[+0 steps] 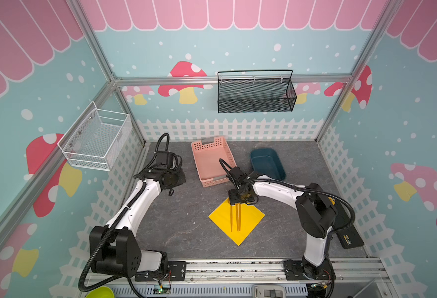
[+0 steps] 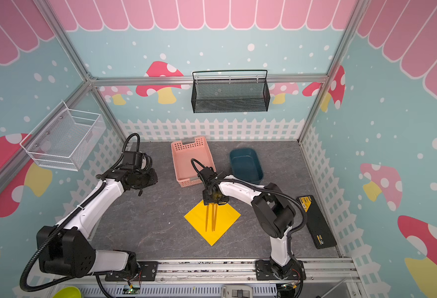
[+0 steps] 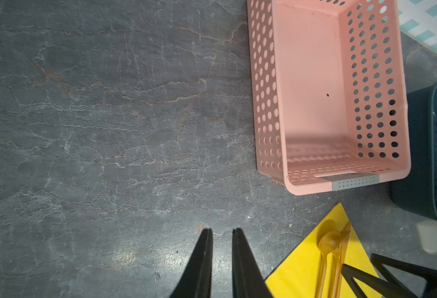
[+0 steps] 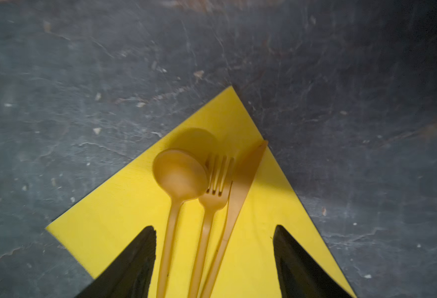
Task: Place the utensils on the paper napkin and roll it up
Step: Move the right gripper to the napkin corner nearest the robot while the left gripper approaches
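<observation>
The yellow paper napkin (image 1: 249,219) (image 2: 226,219) lies flat, turned like a diamond, near the middle of the table. On it lie the three orange-tan utensils (image 1: 235,216) (image 2: 211,216) side by side. In the right wrist view they are the spoon (image 4: 180,175), the fork (image 4: 216,191) and the knife (image 4: 243,180). My right gripper (image 1: 239,202) (image 4: 213,227) hovers open over the napkin's far corner, its fingers wide on either side of the handles without touching them. My left gripper (image 1: 172,180) (image 3: 221,229) hangs over bare table at the left, its fingers a narrow gap apart and holding nothing.
A pink perforated basket (image 1: 196,160) (image 3: 266,85) stands behind the napkin, a dark teal tub (image 1: 254,160) to its right. A black flat box (image 2: 317,222) lies by the right wall. A black mesh basket (image 1: 256,95) and a white mesh basket (image 1: 96,136) hang on the walls.
</observation>
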{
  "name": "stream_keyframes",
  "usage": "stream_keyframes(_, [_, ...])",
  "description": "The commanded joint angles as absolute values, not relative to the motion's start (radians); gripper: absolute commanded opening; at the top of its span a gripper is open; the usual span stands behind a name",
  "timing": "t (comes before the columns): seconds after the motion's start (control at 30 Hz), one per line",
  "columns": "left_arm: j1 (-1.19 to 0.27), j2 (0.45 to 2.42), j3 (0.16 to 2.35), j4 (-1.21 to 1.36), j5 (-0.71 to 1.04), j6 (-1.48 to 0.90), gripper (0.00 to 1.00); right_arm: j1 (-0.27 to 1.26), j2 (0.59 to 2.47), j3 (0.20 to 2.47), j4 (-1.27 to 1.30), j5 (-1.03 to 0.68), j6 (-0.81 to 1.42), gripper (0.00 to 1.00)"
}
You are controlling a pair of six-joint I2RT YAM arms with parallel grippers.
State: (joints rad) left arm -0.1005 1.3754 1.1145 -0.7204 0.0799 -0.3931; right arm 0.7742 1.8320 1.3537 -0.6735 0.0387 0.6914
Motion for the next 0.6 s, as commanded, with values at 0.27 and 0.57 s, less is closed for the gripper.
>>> stream_keyframes(0.27, [-0.215,1.417,1.101,-0.711,0.14,-0.428,0.18,0.784,1.551,1.139,-0.442,-0.216,0.126,0.58])
stream_keyframes(0.57, [-0.368,1.398,1.023,-0.662,0.191,-0.541,0.14,0.845,1.417,0.952,-0.43,-0.288,-0.238,0.44])
